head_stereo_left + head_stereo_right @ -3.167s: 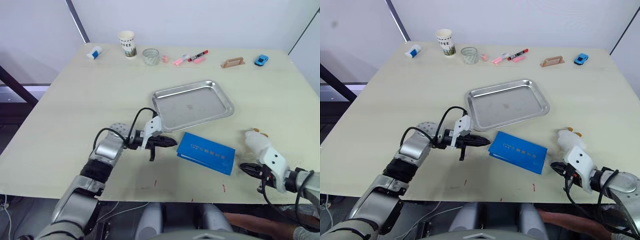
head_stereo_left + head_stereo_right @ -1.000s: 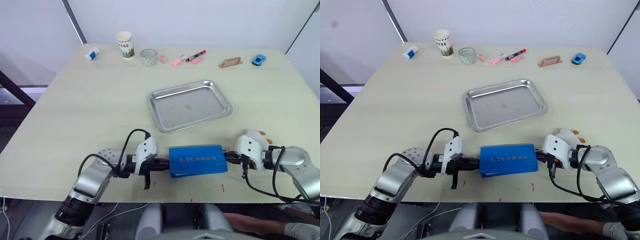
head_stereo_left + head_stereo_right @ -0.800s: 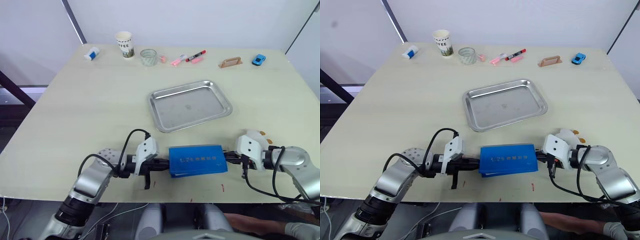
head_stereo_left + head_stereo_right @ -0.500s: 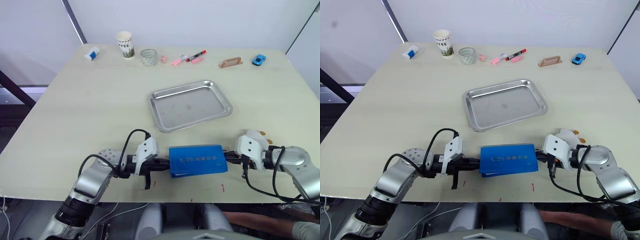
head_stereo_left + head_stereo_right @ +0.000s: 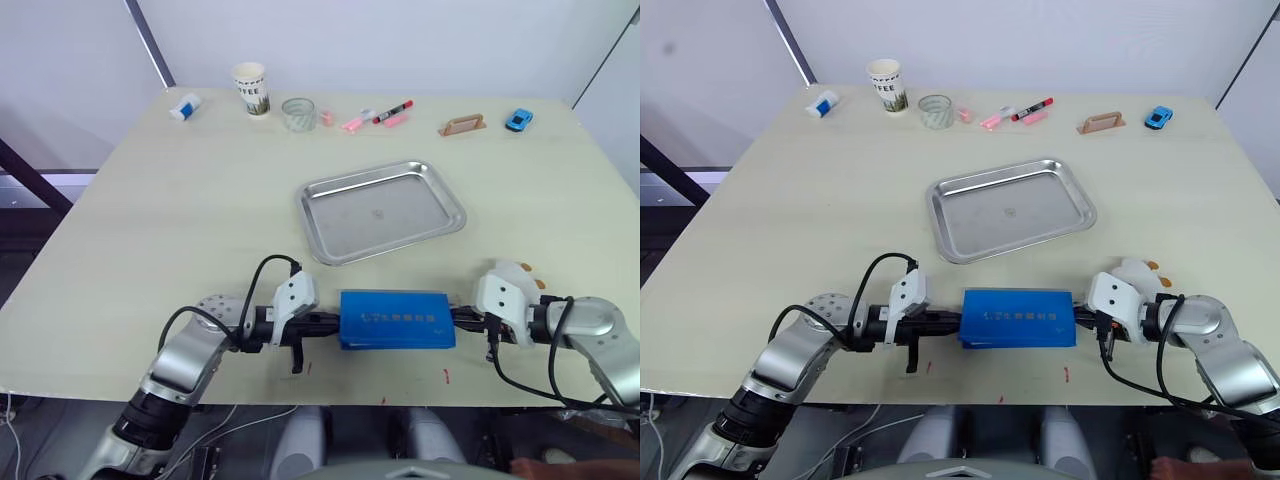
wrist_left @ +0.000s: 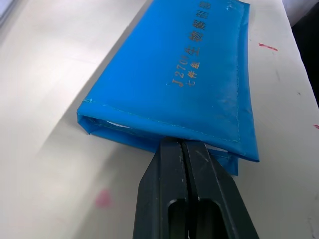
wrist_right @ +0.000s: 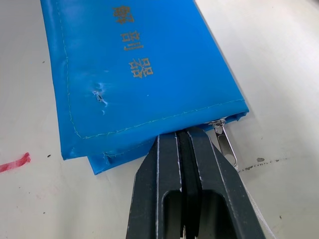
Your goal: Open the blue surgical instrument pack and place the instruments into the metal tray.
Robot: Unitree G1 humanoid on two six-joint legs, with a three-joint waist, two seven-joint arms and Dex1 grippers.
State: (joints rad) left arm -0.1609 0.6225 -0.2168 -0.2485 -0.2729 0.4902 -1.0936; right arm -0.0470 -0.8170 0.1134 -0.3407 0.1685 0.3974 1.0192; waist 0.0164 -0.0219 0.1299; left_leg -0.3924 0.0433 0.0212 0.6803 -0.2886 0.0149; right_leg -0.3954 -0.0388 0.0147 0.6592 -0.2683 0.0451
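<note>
Pack closed, tray empty: opening not yet done.
We clamp blue surgical instrument pack (image 5: pixel 397 319) ends with left gripper (image 6: pixel 182 145) and right gripper (image 7: pixel 181 135); metal tray (image 5: pixel 322 190) awaits instruments.

The blue surgical instrument pack (image 5: pixel 397 319) lay flat near the front edge of the table (image 5: pixel 180 200), with the left gripper (image 5: pixel 327 320) at its left end and the right gripper (image 5: pixel 462 318) at its right end. The metal tray (image 5: pixel 385 210) sat behind the pack. A paper cup (image 5: pixel 252 88), a glass (image 5: pixel 300 113) and markers (image 5: pixel 378 115) stood in a row along the far edge.
</note>
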